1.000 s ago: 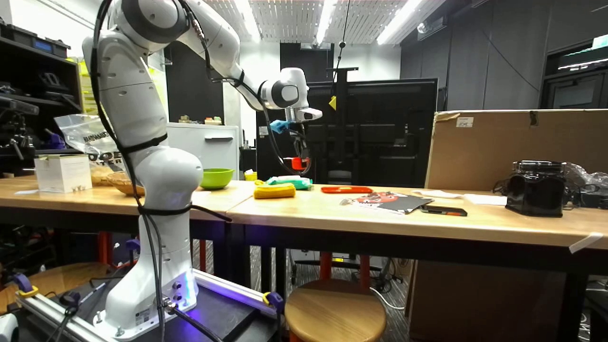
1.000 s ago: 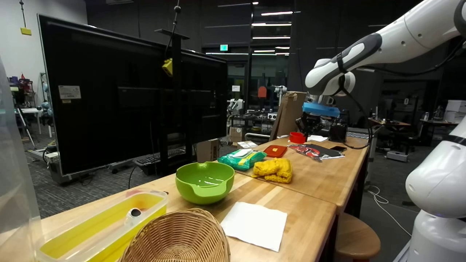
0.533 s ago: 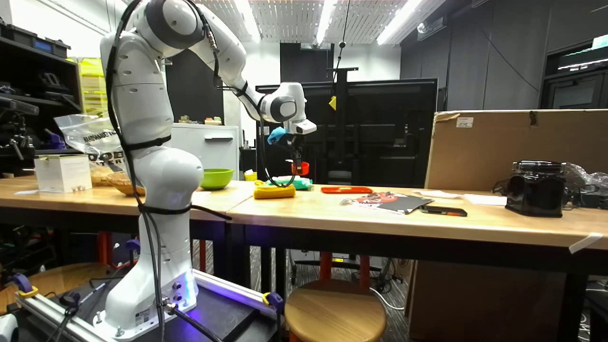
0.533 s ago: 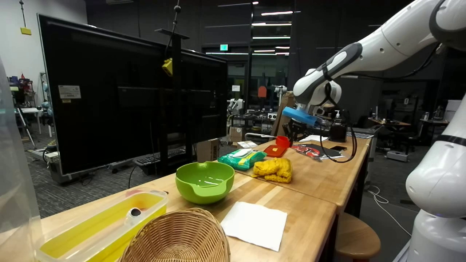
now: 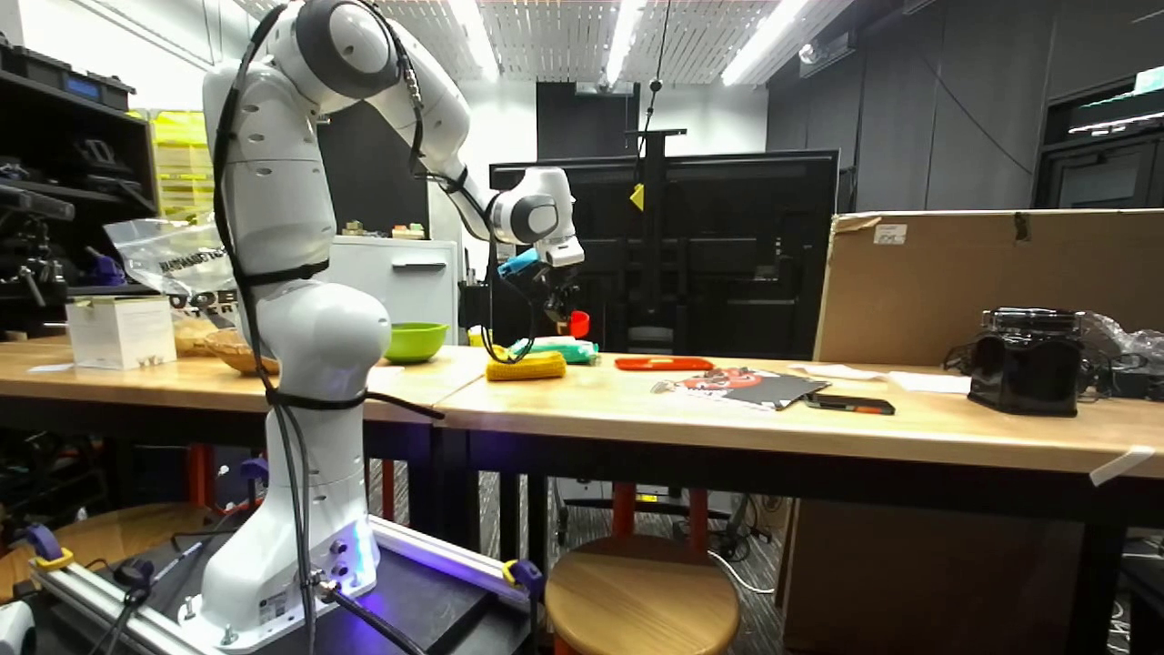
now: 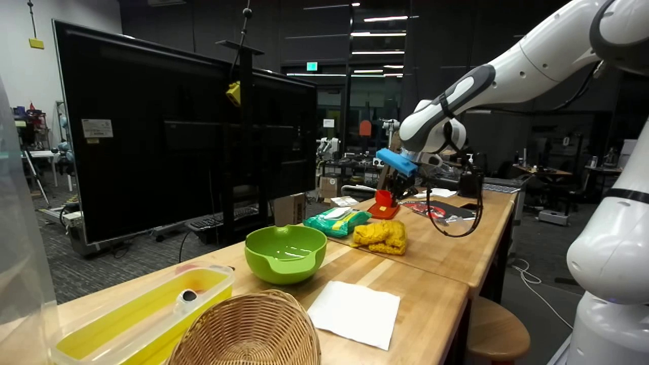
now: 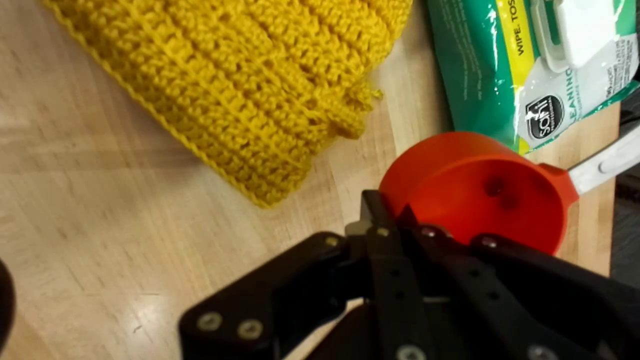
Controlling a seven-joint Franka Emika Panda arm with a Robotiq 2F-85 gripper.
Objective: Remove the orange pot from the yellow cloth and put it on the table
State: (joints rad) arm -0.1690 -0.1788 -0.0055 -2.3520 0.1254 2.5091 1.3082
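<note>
- Cloth (image 5: 527, 367) lies on the table (image 5: 627, 400) in an exterior view. The pot (image 5: 579, 323) hangs in the air, higher than the cloth and a bit to its right from here. The wipes (image 5: 576, 349) are just behind the cloth.
- In an exterior view, the pot (image 6: 383, 198) is past the far side of the cloth (image 6: 381, 236). The red tray (image 6: 384, 211) is past the cloth too, and I cannot tell from here if the pot is over it.
- In the wrist view, the gripper (image 7: 391, 206) has its fingers (image 7: 385, 240) squeezed close, with just the wall of the pot between them. They pinch the side that faces the cloth. So the pot sticks out from the fingers, away from the cloth, and its long way, out to the handle (image 7: 607, 159), points away from the cloth too.
- Also in the wrist view, bare table shows between the pot and the cloth. With the pot off the cloth, I think only the putting down is left. It should go straight down beside the cloth, clear of the wipes. Held by one side, it may tip as it lands.
</note>
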